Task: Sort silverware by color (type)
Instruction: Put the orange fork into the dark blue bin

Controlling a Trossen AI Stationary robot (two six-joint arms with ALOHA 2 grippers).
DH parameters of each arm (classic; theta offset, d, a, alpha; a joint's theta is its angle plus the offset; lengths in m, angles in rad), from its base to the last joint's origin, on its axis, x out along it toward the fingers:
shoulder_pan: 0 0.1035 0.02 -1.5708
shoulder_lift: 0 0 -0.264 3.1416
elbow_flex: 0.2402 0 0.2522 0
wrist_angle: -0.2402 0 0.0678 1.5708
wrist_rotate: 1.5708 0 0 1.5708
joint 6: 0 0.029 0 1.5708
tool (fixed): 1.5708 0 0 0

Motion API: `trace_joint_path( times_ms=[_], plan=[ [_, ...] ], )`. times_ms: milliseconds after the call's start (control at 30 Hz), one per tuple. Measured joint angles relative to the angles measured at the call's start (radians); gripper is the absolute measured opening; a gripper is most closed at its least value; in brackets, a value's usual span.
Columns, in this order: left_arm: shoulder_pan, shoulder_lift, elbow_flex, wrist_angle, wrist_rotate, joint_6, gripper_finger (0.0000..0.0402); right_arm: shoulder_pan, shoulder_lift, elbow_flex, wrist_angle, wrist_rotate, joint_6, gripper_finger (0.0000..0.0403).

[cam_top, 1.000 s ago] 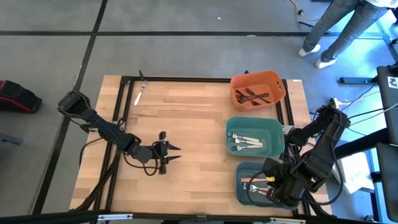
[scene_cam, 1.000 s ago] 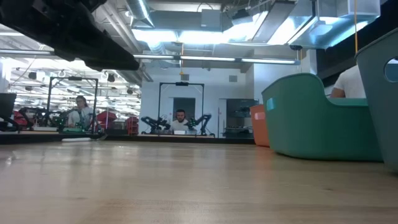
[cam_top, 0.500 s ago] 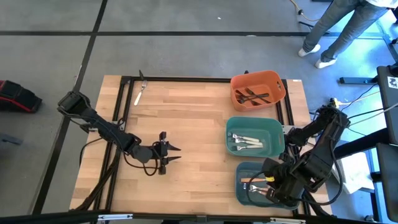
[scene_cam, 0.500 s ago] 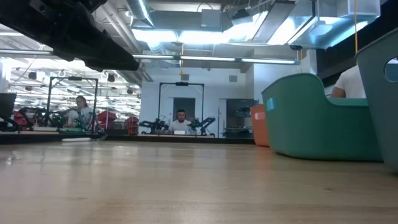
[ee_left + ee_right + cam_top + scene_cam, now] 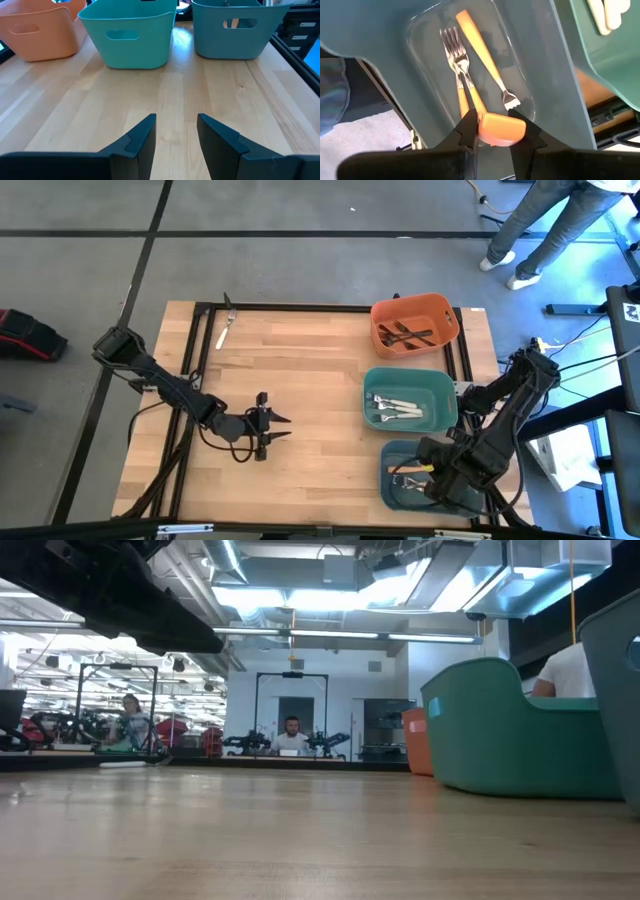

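**Colours on the sorting surface**

The surface is pale striped wood with a black frame. At the frame's right stand an orange bin, a teal bin and a slate-blue bin. The right hand clamps an orange-handled fork; cream-handled forks, possibly white, fill the teal bin.

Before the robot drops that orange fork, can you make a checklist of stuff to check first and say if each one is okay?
1. Right gripper pinching the orange-handled fork: ok, the fingers are closed on the handle's end.
2. Fork over the right bin: ok, it hangs above the blue-grey bin, which already holds forks with orange handles.
3. Space inside the bin: ok, bare floor shows around the forks.
4. Left gripper out of the way: ok, open and empty over the table's middle.
5. All forks sorted: not ok, one fork lies at the table's far left edge.
6. Fork low enough to drop gently: cannot tell.
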Motion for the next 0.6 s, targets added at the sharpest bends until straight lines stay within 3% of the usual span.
trace_joint_path(
  times_ms=[333, 600],
  plan=[
    [0.0, 0.0, 0.0, 0.0, 0.002, 0.0, 0.0139, -0.016, 0.001, -0.052, 0.093, 0.019, -0.003, 0.0058],
    [0.0, 0.0, 0.0, 0.0, 0.003, 0.0, 0.0139, -0.048, 0.005, -0.053, 0.103, 0.125, -0.034, 0.0072]
  ],
)
